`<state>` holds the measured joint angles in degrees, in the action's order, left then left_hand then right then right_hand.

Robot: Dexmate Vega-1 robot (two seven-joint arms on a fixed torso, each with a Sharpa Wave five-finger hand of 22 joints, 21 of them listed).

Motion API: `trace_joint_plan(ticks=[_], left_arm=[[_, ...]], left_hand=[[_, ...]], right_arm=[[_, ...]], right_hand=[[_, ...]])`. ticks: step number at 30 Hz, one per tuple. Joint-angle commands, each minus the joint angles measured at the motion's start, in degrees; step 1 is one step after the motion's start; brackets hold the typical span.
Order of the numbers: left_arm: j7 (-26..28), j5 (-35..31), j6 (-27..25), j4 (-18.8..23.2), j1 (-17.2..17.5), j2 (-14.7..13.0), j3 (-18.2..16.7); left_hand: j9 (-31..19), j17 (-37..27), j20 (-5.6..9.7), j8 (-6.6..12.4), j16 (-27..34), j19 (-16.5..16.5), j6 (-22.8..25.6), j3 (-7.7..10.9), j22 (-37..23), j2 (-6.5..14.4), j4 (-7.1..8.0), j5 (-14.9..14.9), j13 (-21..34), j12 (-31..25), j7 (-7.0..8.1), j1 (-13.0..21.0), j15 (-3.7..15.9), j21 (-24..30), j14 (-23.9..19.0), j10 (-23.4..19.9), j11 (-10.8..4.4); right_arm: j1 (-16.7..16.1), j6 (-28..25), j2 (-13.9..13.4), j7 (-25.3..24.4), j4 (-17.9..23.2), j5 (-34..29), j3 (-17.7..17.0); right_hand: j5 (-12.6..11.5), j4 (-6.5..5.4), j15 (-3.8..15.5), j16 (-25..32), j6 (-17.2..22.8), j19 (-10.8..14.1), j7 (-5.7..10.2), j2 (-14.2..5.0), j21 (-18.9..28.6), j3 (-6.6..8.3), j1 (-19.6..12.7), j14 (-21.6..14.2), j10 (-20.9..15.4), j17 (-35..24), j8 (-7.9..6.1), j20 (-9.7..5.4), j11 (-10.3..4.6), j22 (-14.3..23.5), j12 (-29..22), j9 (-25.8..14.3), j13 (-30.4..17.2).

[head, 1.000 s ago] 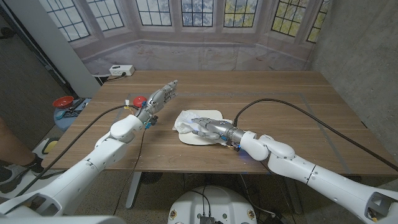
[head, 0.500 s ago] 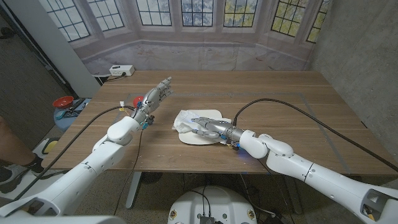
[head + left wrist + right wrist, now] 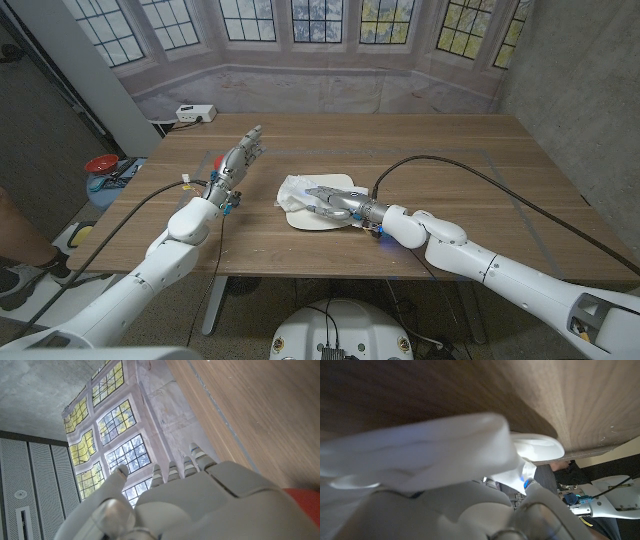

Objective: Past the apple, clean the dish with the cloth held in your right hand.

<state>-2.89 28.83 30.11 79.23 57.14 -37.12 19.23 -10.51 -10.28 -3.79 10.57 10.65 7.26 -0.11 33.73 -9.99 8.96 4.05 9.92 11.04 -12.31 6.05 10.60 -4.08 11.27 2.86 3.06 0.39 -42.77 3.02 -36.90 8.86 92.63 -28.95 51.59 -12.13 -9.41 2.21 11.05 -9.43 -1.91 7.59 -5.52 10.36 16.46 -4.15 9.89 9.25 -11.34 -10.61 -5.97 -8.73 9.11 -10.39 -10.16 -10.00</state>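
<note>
We see the right hand (image 3: pixel 328 198) lying over the dish (image 3: pixel 322 204), fingers resting on the white cloth (image 3: pixel 297 192) and reaching toward the robot's left. The dish is a cream, rounded-rectangle plate, sitting near the middle of the wooden table (image 3: pixel 480 180), a bit toward the robot's edge. Its long axis looks to run roughly from left to right, tilted slightly; hard to be firm because the hand and cloth cover much of it. The cloth is bunched at the dish's left end, spilling just over the rim onto the wood.

In the right wrist view the cloth (image 3: pixel 420 455) is a blurred white fold right in front of the right hand (image 3: pixel 445 515), with the dish rim (image 3: pixel 540 446) just behind it against the table.

The left hand (image 3: pixel 238 160) is raised over the left part of the table, fingers straight and held close together, pointing away from the robot toward the far edge, holding nothing. The left wrist view shows the palm side of that left hand (image 3: pixel 200 505) with fingers extended side by side toward the window backdrop (image 3: pixel 117 420). A patch of red shows at the edge beside it, likely the apple (image 3: pixel 306 502); in the head view we can partly make the apple out behind the left hand.

A black cable (image 3: pixel 480 172) runs along the right arm across the table.
</note>
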Motion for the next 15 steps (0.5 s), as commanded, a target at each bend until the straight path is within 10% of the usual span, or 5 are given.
trace_joint_plan(ticks=[1, 15], left_arm=[[0.8, 0.1, 0.4, -0.5, 1.2, 0.1, -0.6], [-0.7, 0.1, 0.4, -1.8, -0.3, 0.7, 0.3]], left_hand=[[-0.2, -0.2, 0.15, -0.03, 0.2, 0.5, -0.1, 0.08, -0.2, 0.0, 0.55, -0.1, 0.1, -0.2, 0.6, -0.6, -0.07, 0.3, -0.1, 0.3, -0.17], [-0.2, -0.1, 0.14, 0.03, 0.1, 0.5, 0.0, -0.02, -0.2, 0.1, 1.16, 0.0, 0.1, -0.1, 0.38, -1.1, -0.03, 0.3, -0.2, 0.3, -0.22]], right_arm=[[1.2, 1.1, 0.4, -0.2, -1.5, 1.1, 0.2], [1.3, 0.2, -0.6, 0.5, 0.6, 1.2, -0.4]], right_hand=[[-0.3, -0.02, 0.94, 0.5, 0.5, 4.9, -0.18, -4.2, 0.7, 0.45, 0.6, 0.0, -0.3, 0.0, -0.41, 2.57, -0.29, 0.6, -0.3, -0.1, -0.1], [-0.3, 0.17, 1.09, 0.7, 1.5, 5.4, -0.2, -3.98, 0.8, 0.84, 0.8, -0.7, -1.4, 0.1, -0.65, 2.47, -0.29, 0.6, -0.6, -0.1, -0.1]])
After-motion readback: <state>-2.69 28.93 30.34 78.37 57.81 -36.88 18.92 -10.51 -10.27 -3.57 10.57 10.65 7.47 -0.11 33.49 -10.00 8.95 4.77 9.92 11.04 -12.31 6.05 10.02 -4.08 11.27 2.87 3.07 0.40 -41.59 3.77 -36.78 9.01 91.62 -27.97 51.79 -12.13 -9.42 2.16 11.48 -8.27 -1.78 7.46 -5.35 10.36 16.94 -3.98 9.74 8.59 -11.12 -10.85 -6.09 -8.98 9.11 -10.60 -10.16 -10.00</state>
